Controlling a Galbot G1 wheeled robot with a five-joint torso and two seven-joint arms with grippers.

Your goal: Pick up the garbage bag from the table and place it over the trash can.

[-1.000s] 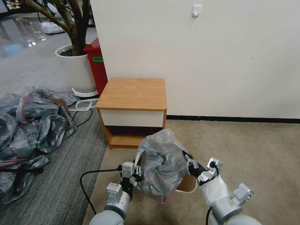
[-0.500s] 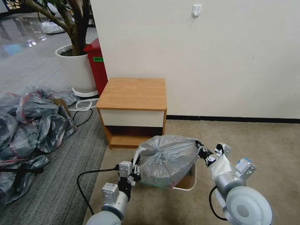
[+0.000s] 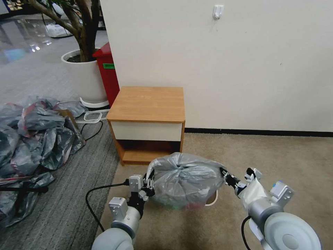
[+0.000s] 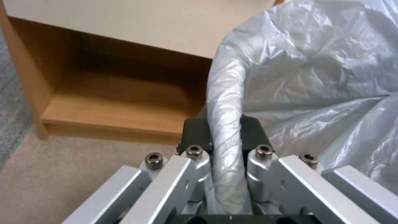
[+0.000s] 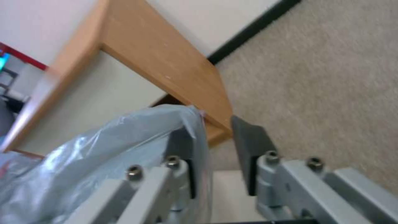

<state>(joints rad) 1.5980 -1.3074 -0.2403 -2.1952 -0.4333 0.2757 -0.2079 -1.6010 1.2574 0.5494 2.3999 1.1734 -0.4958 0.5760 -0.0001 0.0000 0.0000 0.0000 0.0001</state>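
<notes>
Two grippers: the garbage bag (image 3: 185,180) is being held from the left side only, low over the carpet (image 3: 277,156) in front of the table (image 3: 147,104).
Left gripper (image 4: 226,146): its fingers are being kept clamped together on a twisted strand of the bag's edge; the strand is running between the two pads and up into the grey film.
Right gripper (image 5: 213,161): its fingers are standing apart, with a clear gap between the pads; the bag's edge is lying against one finger (image 5: 182,149) only, so a firm hold is not being seen there.
Garbage bag: it is being spread wide and is puffing up like a dome between the grippers; it is not on the table top, which is bare.
Trash can (image 3: 212,198): it is being covered almost fully by the bag; a piece of its pale rim is showing at the bag's right side. Whether the bag's mouth is around the rim cannot be told.
Handling: the bag is judged as very light, soft and slippery; the thin film is likely to stretch or tear when pulled hard, and air is being trapped inside it.
Where to hold: the rim of the bag is judged the best place, bunched into a strand as at the left side, because flat film may slide out of the pads.
</notes>
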